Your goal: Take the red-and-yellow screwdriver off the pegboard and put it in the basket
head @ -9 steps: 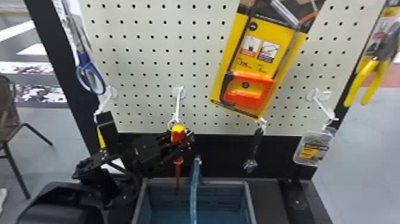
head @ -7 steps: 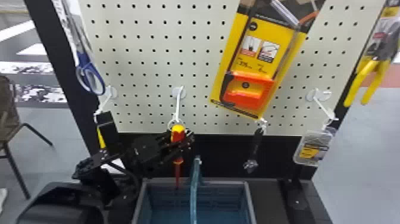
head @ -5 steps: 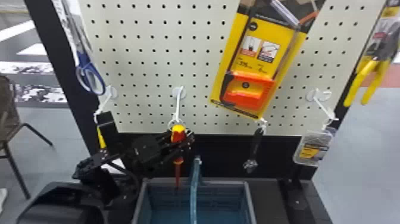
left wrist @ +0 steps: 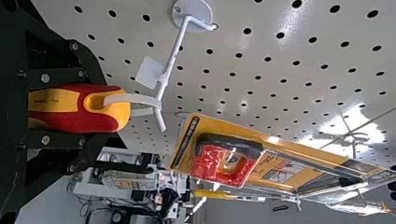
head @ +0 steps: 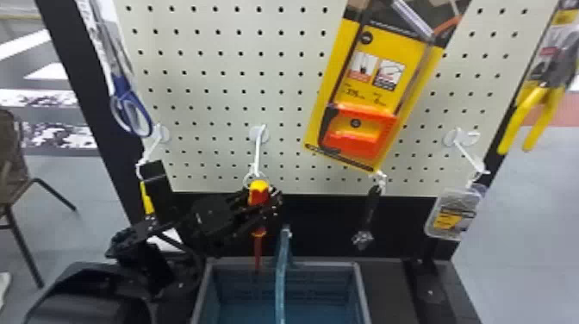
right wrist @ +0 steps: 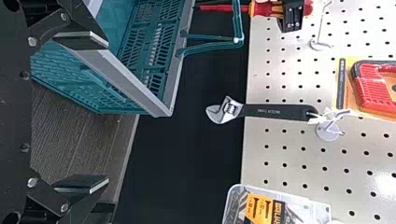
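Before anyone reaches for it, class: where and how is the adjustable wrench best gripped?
Probably mid-handle, coming from the front of the pegboard, jaws on either side. The adjustable wrench hangs head down from a hook, so its long, straight handle has both edges exposed, and gripping there leaves its top end free to slip off.

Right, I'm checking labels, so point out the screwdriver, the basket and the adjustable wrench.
Screwdriver [left wrist: 84, 112]: left wrist view, on its handle.
Basket [right wrist: 122, 78]: right wrist view, on its rim.
Adjustable wrench [right wrist: 280, 111]: right wrist view, on its handle.
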### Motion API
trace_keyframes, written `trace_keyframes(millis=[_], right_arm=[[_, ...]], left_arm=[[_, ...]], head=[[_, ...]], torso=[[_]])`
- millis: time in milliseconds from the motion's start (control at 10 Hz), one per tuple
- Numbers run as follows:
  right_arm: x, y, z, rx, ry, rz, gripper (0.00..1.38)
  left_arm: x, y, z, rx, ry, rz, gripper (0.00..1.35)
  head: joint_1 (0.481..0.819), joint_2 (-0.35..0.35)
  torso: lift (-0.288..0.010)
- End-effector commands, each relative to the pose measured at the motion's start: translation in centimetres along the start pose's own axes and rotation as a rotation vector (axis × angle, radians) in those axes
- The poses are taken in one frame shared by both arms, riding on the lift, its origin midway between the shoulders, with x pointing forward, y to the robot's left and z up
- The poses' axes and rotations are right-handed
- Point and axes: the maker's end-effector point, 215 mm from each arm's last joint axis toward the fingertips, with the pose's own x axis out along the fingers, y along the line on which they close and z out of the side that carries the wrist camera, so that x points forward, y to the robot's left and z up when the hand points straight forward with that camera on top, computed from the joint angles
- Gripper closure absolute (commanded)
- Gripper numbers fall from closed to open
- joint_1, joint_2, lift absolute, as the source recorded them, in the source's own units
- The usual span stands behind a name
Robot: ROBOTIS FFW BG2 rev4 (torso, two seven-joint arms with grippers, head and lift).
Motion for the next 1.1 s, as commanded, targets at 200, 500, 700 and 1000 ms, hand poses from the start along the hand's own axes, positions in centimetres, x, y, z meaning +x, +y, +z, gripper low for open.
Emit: trace_keyframes(millis=[200,500,700,1000], right_arm=[[0.0,0.0,-0.1,0.002,0.001,0.001,0.27],[0.0,0.0,-0.2,0.003,0.003,0.001,0.27],[0.0,0.1,-0.2,0.003,0.003,0.003,0.27],[-0.1,0.1,-0.3,0.005,0.004,0.003,0.27]], left_arm=[[0.0,0.3,0.4,0.01,-0.001,0.002,0.98],[-0.1,0.3,0.9,0.018,-0.008,0.005,0.98],[-0.6,0.2,1.5,0.033,-0.02,0.018,0.98],[-1.5,-0.1,2.0,0.028,-0.028,0.041,0.98]], head=[[0.549,0.0],[0.549,0.0],[0.549,0.0],[0.549,0.0]], torso=[[-0.1],[-0.1],[-0.1],[-0.1]])
